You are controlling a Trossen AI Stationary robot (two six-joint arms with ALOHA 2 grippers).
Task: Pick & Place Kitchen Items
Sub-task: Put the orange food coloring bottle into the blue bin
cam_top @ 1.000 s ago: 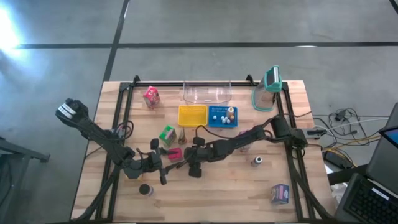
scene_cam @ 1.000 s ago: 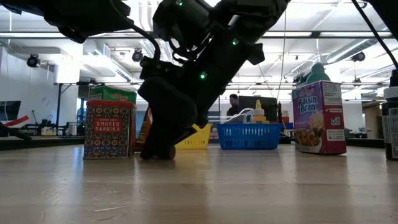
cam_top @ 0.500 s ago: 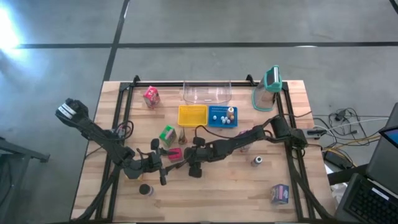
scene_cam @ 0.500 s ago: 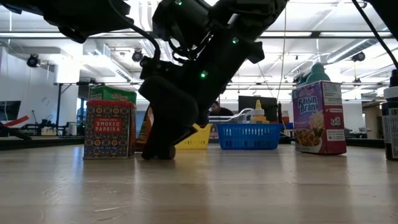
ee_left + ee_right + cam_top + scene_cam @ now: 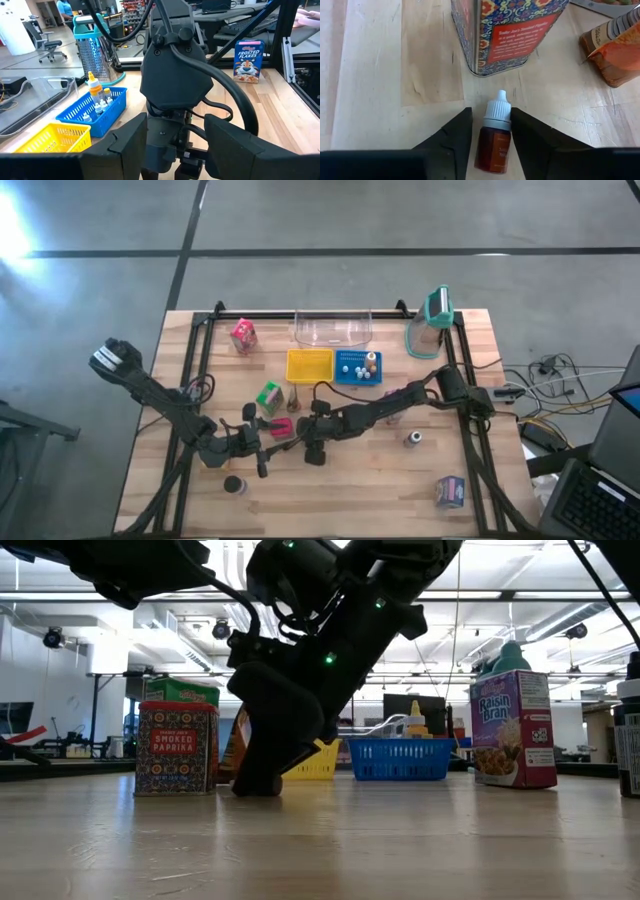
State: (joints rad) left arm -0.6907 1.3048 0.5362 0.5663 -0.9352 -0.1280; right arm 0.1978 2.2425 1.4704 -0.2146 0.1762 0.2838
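Observation:
A small brown dropper bottle with a white cap lies on its side on the table, just in front of a red patterned paprika tin. My right gripper reaches slanting down at the table's middle and is closing on this bottle. My left gripper hovers level just to its left, open with nothing between its fingers, facing the right arm's wrist. A green carton, a pink carton, a purple carton and a dark disc stand loose on the table. My right gripper has the bottle's brown body between its two fingers, just behind the white cap. The fingers come slanting down from the table's right side and lie along the bottle. The bottle lies flat on the wood, cap toward the tin.
A yellow basket and a blue basket with small bottles sit behind the grippers. A clear tray and a jug with a teal lid stand at the far edge. An orange-labelled bottle stands beside the tin, a small jar to the right.
My right gripper has stayed in place while its fingers have drawn closer together around the dropper bottle. The bottle has kept lying on the table.

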